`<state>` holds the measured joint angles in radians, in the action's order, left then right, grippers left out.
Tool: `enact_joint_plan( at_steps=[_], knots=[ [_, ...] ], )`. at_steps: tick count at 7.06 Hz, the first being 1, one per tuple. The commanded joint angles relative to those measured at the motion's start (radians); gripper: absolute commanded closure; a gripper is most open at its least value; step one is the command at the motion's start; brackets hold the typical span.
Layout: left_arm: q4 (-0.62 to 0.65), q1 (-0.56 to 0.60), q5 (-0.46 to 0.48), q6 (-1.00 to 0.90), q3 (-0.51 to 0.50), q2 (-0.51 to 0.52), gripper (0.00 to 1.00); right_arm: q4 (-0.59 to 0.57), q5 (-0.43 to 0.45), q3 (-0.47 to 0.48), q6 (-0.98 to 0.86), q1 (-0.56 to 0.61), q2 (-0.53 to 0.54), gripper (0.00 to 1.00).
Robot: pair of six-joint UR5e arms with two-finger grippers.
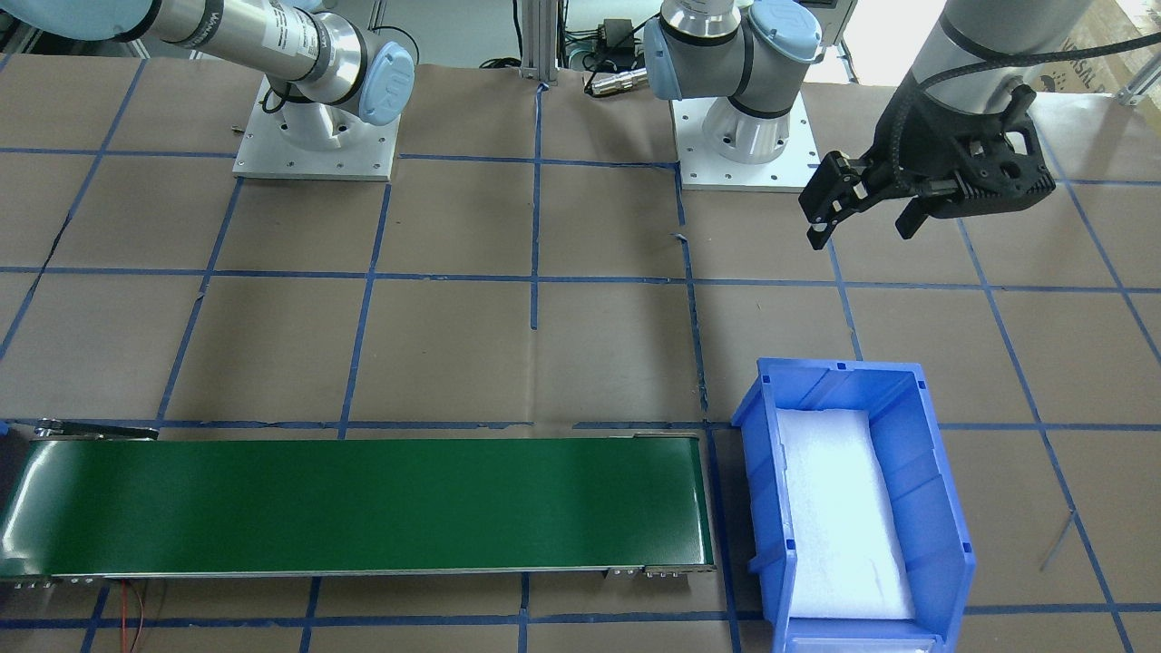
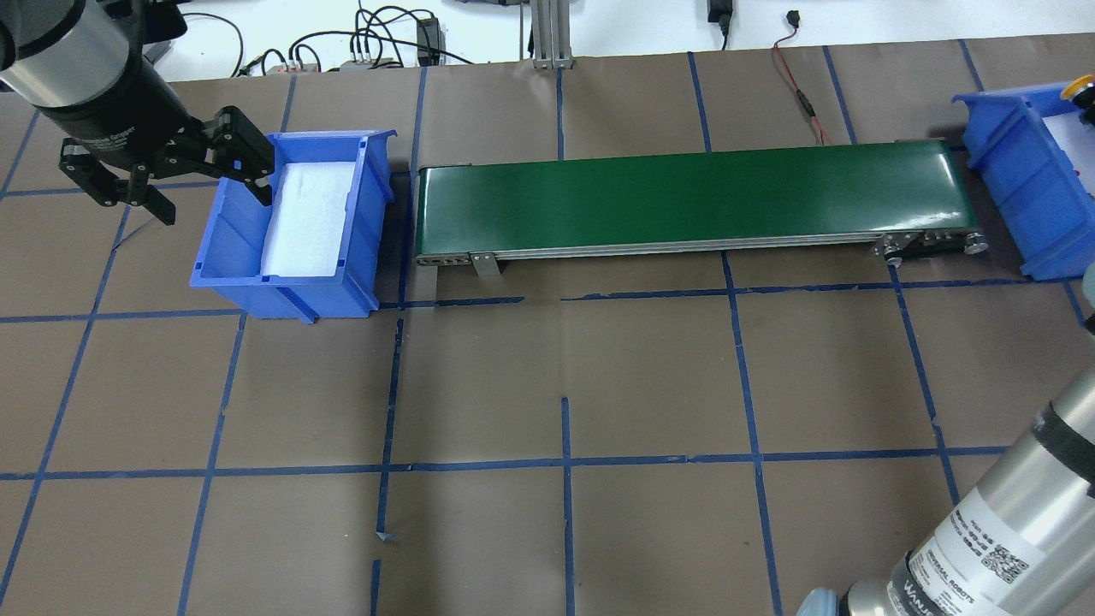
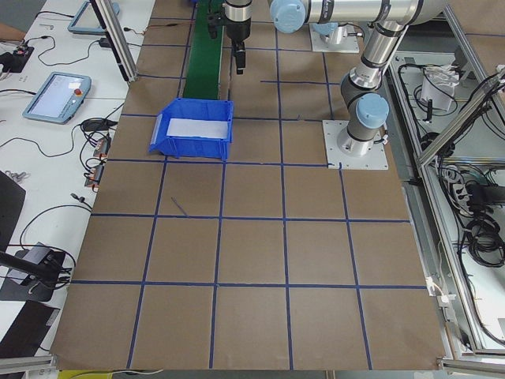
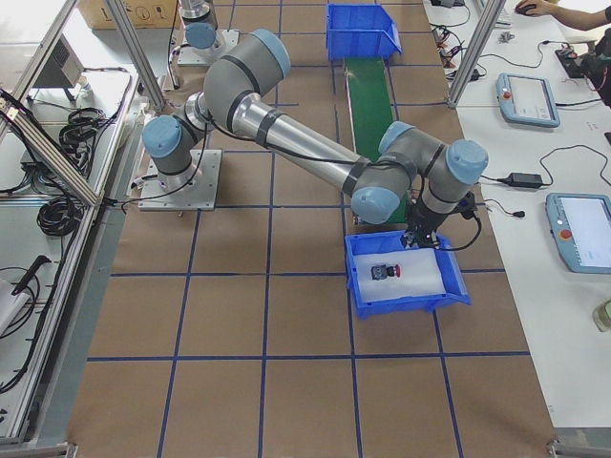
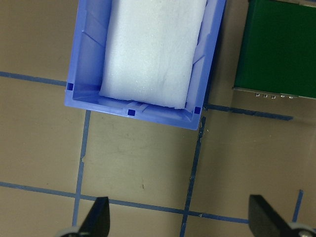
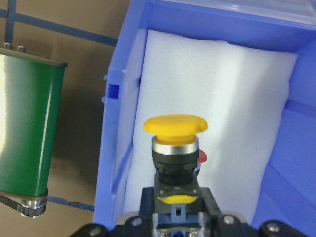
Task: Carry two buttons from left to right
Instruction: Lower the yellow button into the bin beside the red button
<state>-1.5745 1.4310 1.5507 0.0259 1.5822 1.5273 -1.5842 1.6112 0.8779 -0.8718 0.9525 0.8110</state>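
right claw (image 6: 177, 217) pinches the yellow button (image 6: 175, 143) over the blue bin (image 6: 118, 148) (red button (image 4: 386, 272) inside); left claw (image 1: 862, 229) spread.

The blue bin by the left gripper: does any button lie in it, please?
No, the left wrist view shows only a white foam pad in the blue bin.

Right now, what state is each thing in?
left gripper, open, empty.
right gripper, shut on the yellow button over the right bin.
yellow button, held on its side.
red button, lying on the right bin's foam.
left bin, empty but for foam.
conveyor belt, nothing on it.
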Motion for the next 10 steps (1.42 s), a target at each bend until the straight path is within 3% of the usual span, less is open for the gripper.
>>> enact_joint_plan(
  at_steps=[1, 10],
  knots=[
    [0.002, -0.004, -0.018, -0.001, 0.002, 0.016, 0.00, 0.000, -0.010, 0.000, -0.012, -0.034, -0.030, 0.92],
    [0.005, -0.006, -0.012, -0.001, 0.002, 0.017, 0.00, -0.048, -0.025, -0.085, -0.010, -0.023, -0.150, 0.92]
  ],
)
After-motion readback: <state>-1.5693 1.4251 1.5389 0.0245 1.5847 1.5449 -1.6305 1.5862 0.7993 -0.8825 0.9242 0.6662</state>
